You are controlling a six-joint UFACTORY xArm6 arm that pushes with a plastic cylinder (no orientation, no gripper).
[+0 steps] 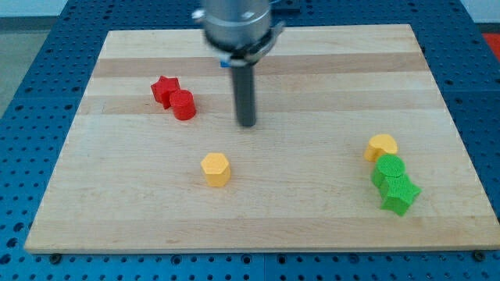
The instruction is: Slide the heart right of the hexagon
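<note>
Heart far from its hexagon

Our rod carries no jaws; my tip sits beyond the yellow hexagon. What looks like the yellow heart touches the green blocks at the view's right, so we circle behind it and push leftward gently.

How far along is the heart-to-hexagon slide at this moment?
Nothing looks done: the yellow heart block sits far at the view's right, touching the green blocks, well away from the yellow hexagon block. My tip stands beyond the hexagon, touching neither. The whole push remains.
</note>
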